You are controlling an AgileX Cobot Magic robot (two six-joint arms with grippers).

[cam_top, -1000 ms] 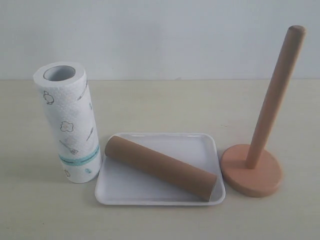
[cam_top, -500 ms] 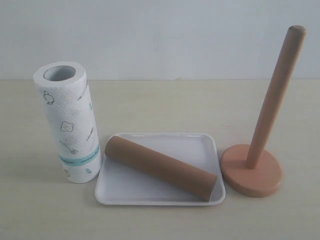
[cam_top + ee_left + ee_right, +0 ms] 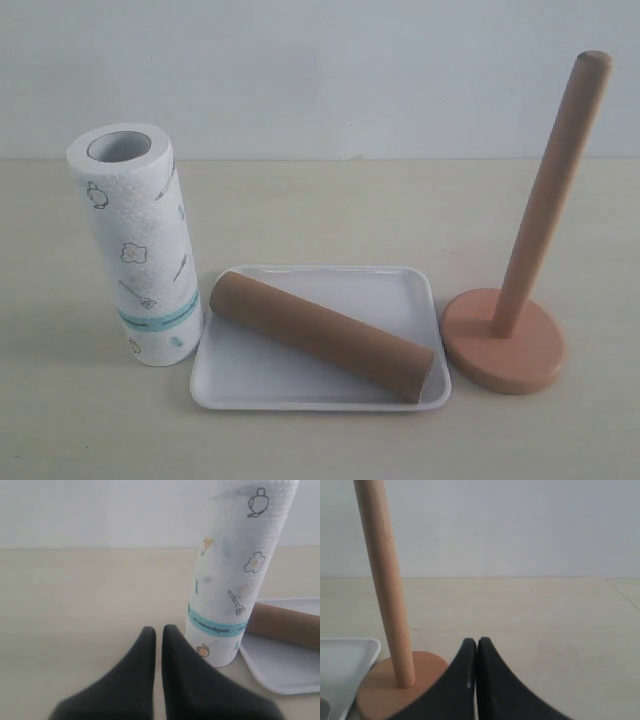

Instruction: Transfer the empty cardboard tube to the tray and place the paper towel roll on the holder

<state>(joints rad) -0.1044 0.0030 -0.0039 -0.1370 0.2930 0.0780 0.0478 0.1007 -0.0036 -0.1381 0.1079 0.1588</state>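
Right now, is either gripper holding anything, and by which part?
Nothing is held. The left gripper and the right gripper both have their fingers together with nothing between them.

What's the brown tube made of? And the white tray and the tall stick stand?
The cardboard tube looks like plain cardboard: dull, matte brown. The tray is probably plastic: smooth, white, faintly shiny, rounded corners. The holder seems wood: smooth orange-tan, matte, though grain barely shows.
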